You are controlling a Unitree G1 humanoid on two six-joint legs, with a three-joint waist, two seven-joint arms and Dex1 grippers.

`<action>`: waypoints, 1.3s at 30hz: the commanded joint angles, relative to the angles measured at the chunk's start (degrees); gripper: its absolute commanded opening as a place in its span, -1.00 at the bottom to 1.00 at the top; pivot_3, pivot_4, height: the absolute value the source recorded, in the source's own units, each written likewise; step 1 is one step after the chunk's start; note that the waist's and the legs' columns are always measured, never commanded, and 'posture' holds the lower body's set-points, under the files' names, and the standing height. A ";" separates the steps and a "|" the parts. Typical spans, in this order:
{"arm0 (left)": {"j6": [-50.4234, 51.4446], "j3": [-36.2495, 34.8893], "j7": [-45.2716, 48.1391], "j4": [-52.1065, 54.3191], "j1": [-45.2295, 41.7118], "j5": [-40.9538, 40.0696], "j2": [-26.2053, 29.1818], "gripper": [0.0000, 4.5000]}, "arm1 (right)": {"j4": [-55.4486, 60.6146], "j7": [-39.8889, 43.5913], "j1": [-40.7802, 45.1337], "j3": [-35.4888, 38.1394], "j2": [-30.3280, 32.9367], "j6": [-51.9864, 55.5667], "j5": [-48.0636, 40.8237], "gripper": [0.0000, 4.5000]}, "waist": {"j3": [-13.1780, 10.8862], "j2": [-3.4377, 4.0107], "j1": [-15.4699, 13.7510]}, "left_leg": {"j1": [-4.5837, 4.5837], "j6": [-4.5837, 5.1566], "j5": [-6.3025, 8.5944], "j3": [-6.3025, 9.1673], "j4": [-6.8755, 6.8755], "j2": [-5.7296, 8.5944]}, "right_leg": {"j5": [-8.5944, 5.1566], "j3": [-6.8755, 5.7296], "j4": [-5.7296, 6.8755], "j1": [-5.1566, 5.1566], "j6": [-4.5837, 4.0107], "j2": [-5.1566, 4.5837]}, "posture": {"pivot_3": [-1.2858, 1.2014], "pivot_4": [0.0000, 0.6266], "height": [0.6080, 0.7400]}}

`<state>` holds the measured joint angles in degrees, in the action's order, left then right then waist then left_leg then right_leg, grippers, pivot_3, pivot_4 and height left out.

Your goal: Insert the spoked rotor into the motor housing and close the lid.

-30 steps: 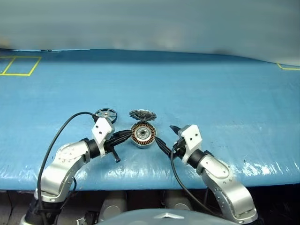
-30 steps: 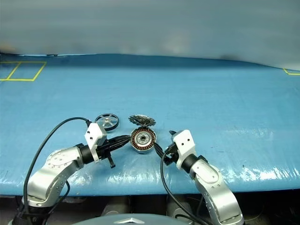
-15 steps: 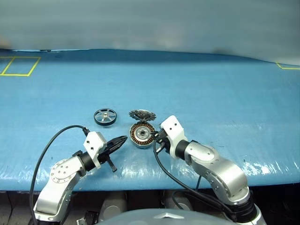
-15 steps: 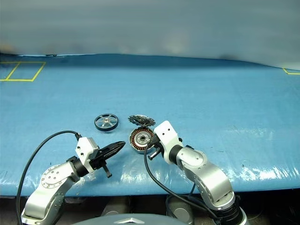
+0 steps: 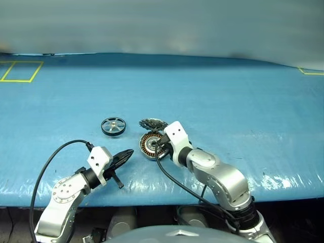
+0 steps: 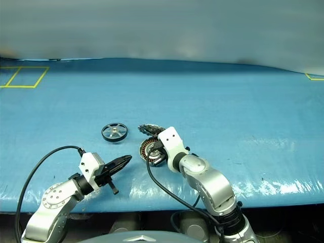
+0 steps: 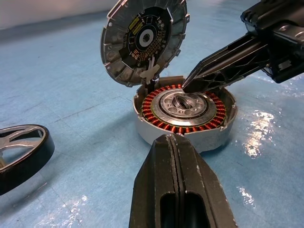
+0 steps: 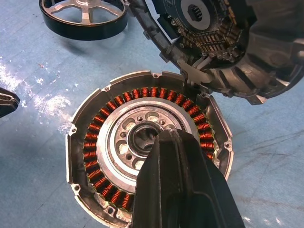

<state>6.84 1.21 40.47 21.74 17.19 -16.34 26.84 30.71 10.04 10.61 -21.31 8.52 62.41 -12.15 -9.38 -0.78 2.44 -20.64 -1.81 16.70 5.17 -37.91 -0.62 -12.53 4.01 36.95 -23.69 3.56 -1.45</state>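
Motor housing holds windings only; spoked rotor outside; lid seemingly upright.

right gripper: I've swung it in from the motor housing's four o'clock and pinched it shut, tips over the silver centre.
left gripper: I've drawn it back toward seven o'clock, clear of the housing.

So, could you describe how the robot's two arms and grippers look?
Both arms are made of rounded silver-grey metal segments with dark joints. Near each wrist sits a white angular block, and a black cable loops from it back along the arm. The left gripper and the right gripper each have two slim black fingers that taper to a point, with hollow slots near the base.
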 commanded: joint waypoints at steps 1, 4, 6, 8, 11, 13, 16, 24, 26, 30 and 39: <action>-1.48 -0.15 -0.08 0.06 0.05 -0.09 -0.27 -1.00 | 0.63 0.02 0.97 -0.55 -0.62 -1.77 0.36 -0.99 | 0.00 0.00 0.07 | 0.00 0.00 0.00 0.00 0.00 0.00 | -0.01 0.00 0.00 0.00 0.00 0.00 | 0.03 -0.52 1.00; -1.76 -0.33 -0.09 -0.29 0.08 -0.13 -0.26 -1.00 | 1.28 0.31 1.09 -0.55 -0.76 -1.38 0.05 -0.99 | 0.00 0.01 0.13 | 0.00 0.00 0.00 0.00 0.00 0.00 | -0.02 0.00 0.00 0.00 0.00 0.00 | 0.03 -0.52 1.00; -1.96 -0.37 0.01 -0.54 0.19 -0.12 -0.18 -1.00 | 1.84 0.48 1.16 -0.57 -0.80 -0.97 -0.18 -0.99 | 0.00 0.01 0.16 | 0.00 0.00 0.00 0.00 0.00 0.00 | -0.03 0.00 0.00 0.00 0.02 0.00 | 0.03 -0.52 1.00; -2.10 -0.34 0.10 -0.71 0.29 -0.09 -0.11 -1.00 | 2.25 0.56 1.17 -0.62 -0.74 -0.59 -0.30 -0.99 | 0.00 0.01 0.18 | 0.00 0.00 0.00 0.00 0.00 0.00 | -0.04 -0.01 0.00 0.00 0.02 0.00 | 0.03 -0.52 1.00; -2.24 -0.24 0.23 -0.98 0.30 -0.16 -0.04 -1.00 | 3.30 0.98 0.93 -0.65 -0.65 0.48 -0.94 -0.99 | -0.01 0.01 0.19 | 0.00 0.00 0.00 0.00 0.00 -0.01 | -0.03 -0.01 0.00 -0.01 0.01 0.00 | 0.03 -0.52 1.00; -2.35 -0.16 0.37 -1.20 0.29 -0.19 -0.01 -1.00 | 3.59 1.20 0.79 -0.75 -0.64 1.07 -1.20 -0.99 | -0.01 0.01 0.20 | 0.00 0.00 0.00 0.00 0.01 -0.01 | -0.03 0.00 0.00 -0.01 0.02 0.00 | 0.03 -0.52 1.00; -2.44 -0.08 0.63 -1.44 0.25 -0.30 -0.01 -1.00 | 3.42 1.34 0.64 -1.02 -0.71 1.28 -1.41 -0.99 | -0.01 0.01 0.21 | 0.00 0.00 0.00 0.00 0.01 -0.01 | -0.04 -0.01 0.00 -0.01 0.02 0.00 | 0.03 -0.52 1.00; -2.90 -0.12 0.91 -2.00 0.12 -0.04 -0.14 -1.00 | 1.19 1.56 0.55 -1.85 -0.64 -0.56 -1.01 -0.99 | -0.01 0.01 0.47 | 0.00 0.00 0.00 0.00 0.02 -0.01 | -0.05 -0.01 0.00 -0.02 0.03 0.00 | 0.03 -0.52 1.00; -3.03 -0.14 0.98 -2.17 0.07 0.07 -0.01 -1.00 | 0.80 1.54 0.67 -1.96 -0.77 -0.97 -0.97 -0.99 | -0.01 0.01 0.57 | 0.00 0.00 0.00 0.00 0.02 -0.01 | -0.06 -0.01 0.00 -0.02 0.04 0.00 | 0.03 -0.52 1.00; -3.05 -0.20 1.08 -2.35 -0.03 0.02 0.19 -1.00 | -0.17 1.62 1.03 -2.33 -1.17 -2.15 -0.93 -0.99 | -0.01 0.02 0.65 | -0.01 0.00 0.00 0.00 0.03 -0.01 | -0.07 -0.01 -0.01 -0.03 0.05 0.00 | 0.03 -0.52 1.00; -2.55 0.02 1.00 -1.84 0.02 -0.12 0.49 -1.00 | -0.38 1.89 2.01 -2.76 -1.88 -3.38 -1.01 -0.99 | -0.01 0.02 0.95 | -0.01 0.00 0.00 0.00 0.04 -0.01 | -0.06 -0.01 -0.01 -0.04 0.05 0.00 | 0.03 -0.52 1.00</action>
<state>4.79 1.21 41.32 18.67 17.21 -16.35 27.13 28.76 11.69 12.11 -23.97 7.01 59.98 -13.08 -9.39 -0.76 3.39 -20.66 -1.81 16.70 5.17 -37.86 -0.63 -12.59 4.00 36.93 -23.73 3.62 -1.45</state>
